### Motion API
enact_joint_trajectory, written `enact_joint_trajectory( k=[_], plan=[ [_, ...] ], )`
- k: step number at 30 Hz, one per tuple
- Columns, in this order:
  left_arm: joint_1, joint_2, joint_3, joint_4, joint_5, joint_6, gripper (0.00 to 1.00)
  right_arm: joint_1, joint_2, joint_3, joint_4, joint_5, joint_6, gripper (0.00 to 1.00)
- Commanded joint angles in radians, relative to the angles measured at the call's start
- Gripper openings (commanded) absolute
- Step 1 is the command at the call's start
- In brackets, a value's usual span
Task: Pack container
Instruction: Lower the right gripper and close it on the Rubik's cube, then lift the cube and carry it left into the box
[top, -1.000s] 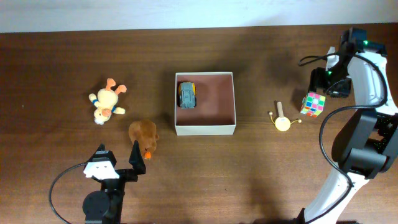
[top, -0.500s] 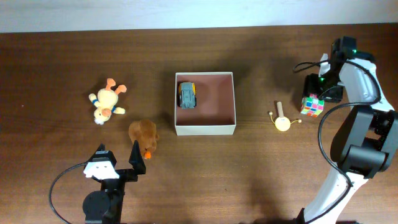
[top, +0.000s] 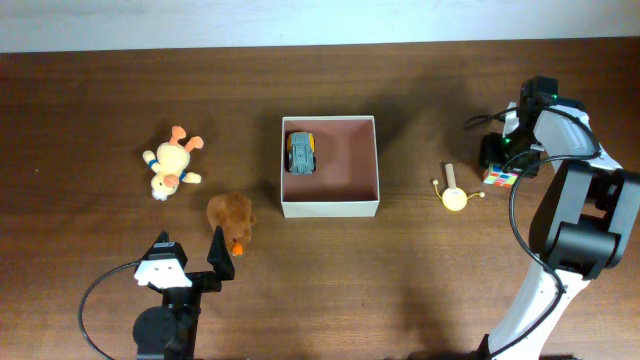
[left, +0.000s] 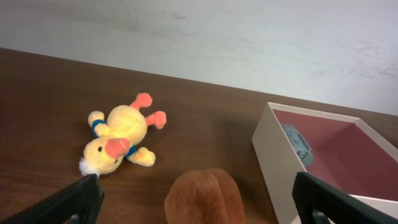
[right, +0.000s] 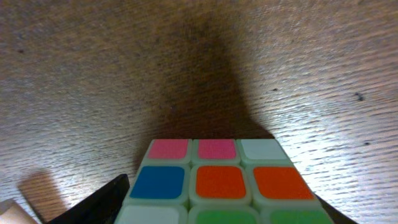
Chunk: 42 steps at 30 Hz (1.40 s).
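Observation:
The container is a square white box with a pink-brown inside at the table's middle; a grey toy car lies in its far left corner. It also shows in the left wrist view. My right gripper is down over a colour cube, which fills the gap between the open fingers in the right wrist view. My left gripper is open and empty at the front left. A brown plush lies just ahead, between the fingers' line.
A yellow duck plush lies at the left, also in the left wrist view. A yellow ball with a wooden stick lies between the container and the cube. The toy car shows in the left wrist view.
My right gripper has moved down over the colour cube until it covers most of it. The cube has barely shifted. The left arm has not moved.

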Motion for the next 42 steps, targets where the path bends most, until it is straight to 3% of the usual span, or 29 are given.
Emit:
enact_joint_trajectory(
  k=[1,4,9,24,34,42],
  plan=[
    [0.005,-0.005,-0.006,0.000,0.011,0.019,0.99,0.008,0.016,-0.007,0.006,0.005,0.005,0.65],
    [0.005,-0.005,-0.006,0.000,0.011,0.019,0.99,0.008,0.016,-0.007,0.005,0.001,0.005,0.56],
    [0.005,-0.005,-0.006,0.000,0.011,0.019,0.99,0.008,0.016,-0.007,-0.006,0.001,0.005,0.51],
    [0.005,-0.005,-0.006,0.000,0.011,0.019,0.99,0.008,0.016,0.060,-0.104,-0.096,0.005,0.51],
    [0.005,-0.005,-0.005,0.000,0.011,0.019,0.99,0.021,0.014,0.252,-0.267,-0.347,-0.060,0.51],
    [0.005,-0.005,-0.006,0.000,0.011,0.019,0.99,0.109,0.014,0.415,-0.397,-0.571,-0.167,0.51]
  ],
)
